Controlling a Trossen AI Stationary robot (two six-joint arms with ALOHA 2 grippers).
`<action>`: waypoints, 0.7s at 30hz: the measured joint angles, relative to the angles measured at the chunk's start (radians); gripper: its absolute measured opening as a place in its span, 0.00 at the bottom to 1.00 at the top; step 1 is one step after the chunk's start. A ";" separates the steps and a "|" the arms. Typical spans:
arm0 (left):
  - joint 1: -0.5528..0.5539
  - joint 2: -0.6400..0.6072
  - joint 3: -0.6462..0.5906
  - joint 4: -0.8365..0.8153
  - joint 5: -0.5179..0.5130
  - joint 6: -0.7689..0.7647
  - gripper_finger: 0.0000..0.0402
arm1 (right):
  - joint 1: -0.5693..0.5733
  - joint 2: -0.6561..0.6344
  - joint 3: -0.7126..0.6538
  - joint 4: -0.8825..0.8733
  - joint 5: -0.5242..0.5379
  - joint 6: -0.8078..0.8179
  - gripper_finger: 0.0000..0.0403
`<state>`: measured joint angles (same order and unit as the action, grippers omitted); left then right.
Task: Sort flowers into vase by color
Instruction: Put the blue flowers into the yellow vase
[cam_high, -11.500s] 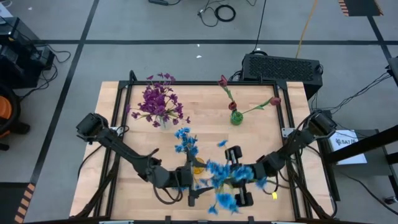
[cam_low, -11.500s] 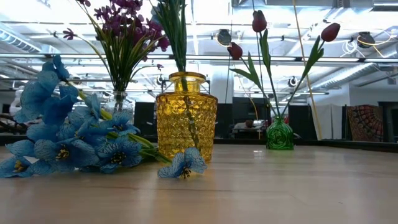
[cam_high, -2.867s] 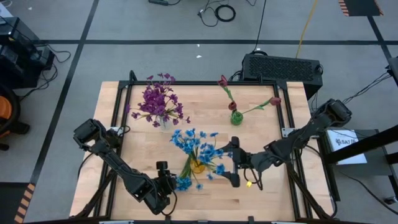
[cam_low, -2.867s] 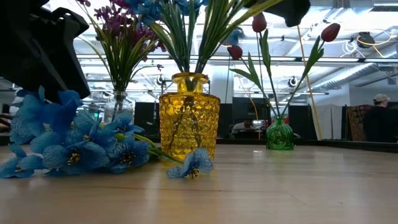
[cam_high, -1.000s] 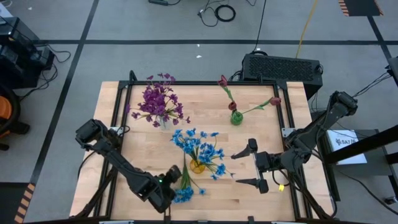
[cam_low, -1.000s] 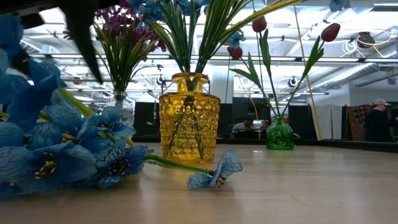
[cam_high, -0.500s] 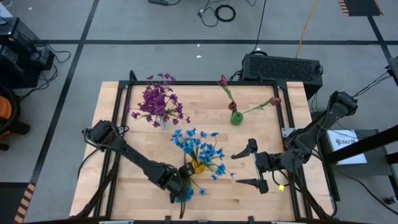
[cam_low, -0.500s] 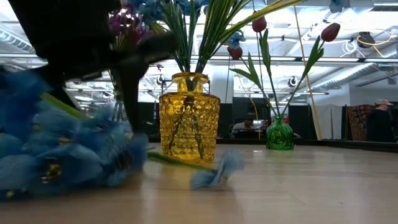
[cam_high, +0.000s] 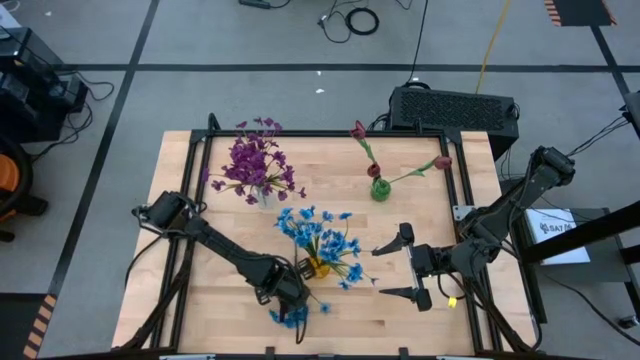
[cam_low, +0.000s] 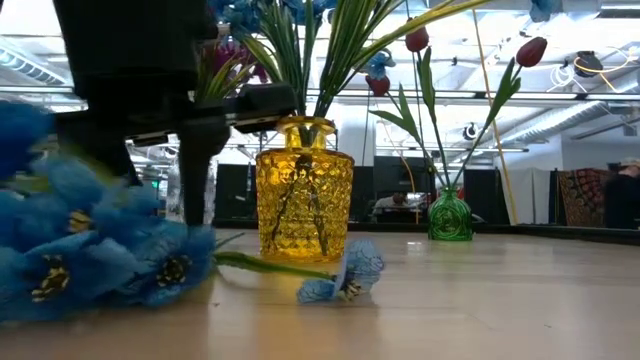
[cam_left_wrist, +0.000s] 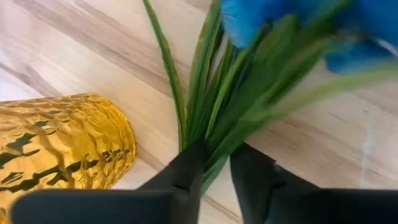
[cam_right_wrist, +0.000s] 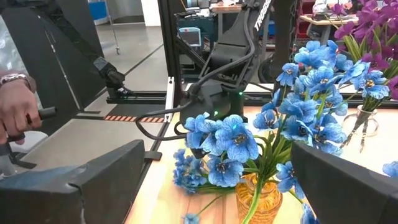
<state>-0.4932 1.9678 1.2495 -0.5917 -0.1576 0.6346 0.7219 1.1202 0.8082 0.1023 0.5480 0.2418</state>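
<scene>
Blue flowers (cam_left_wrist: 292, 37) are being pinched at the stems by the left gripper (cam_left_wrist: 214, 163) beside the yellow vase (cam_left_wrist: 59, 140); the right gripper (cam_high: 398, 266) is being held spread.

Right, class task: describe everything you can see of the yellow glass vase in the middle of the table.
The yellow vase is amber-coloured see-through glass with a bumpy, diamond-like pattern, a wide body and a short narrower neck. It stands upright on the wooden table, near the middle towards the front edge. Green stems fill its neck and blue flowers spread above it. A loose blue sprig lies on the table beside it, its stems pinched in the left pincer close to the glass.
</scene>
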 joint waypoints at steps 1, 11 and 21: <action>-0.005 0.000 0.000 0.000 -0.004 0.000 0.18 | 0.000 0.000 0.000 0.000 0.000 0.000 0.98; -0.053 -0.003 0.001 0.001 -0.110 -0.137 0.03 | 0.000 0.000 0.000 0.000 0.000 0.000 0.98; -0.160 -0.130 0.048 -0.049 -0.166 -0.329 0.03 | 0.000 0.000 0.000 0.002 0.000 -0.003 0.98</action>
<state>-0.6536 1.8380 1.2979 -0.6410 -0.3233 0.3058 0.7219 1.1202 0.8082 0.1040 0.5485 0.2388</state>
